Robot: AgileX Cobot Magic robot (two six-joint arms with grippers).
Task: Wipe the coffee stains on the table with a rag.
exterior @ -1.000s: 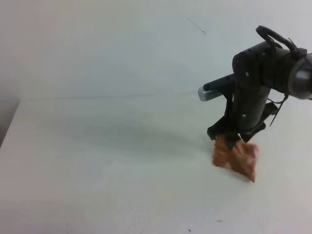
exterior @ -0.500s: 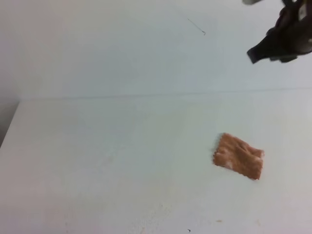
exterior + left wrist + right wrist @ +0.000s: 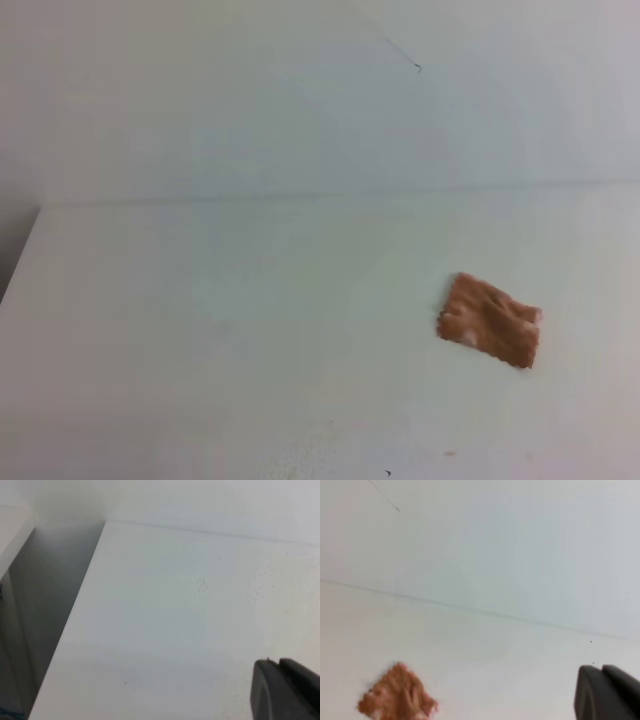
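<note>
Pinkish-brown and fuzzy, the rag (image 3: 489, 321) lies flat and alone on the white table (image 3: 220, 330), right of centre and nearer the front than the back edge in the high view, its zigzag border and a few pale patches plain to see. Nothing touches it. The right wrist view catches the same cloth (image 3: 397, 695) low at its left, with the right gripper (image 3: 607, 692) showing only as a dark tip in the lower right corner, well apart from the cloth and with its jaws pressed together. The left gripper (image 3: 285, 690) appears likewise as a dark corner over bare tabletop near the table's left edge; whether it is spread or pressed together cannot be told.
</note>
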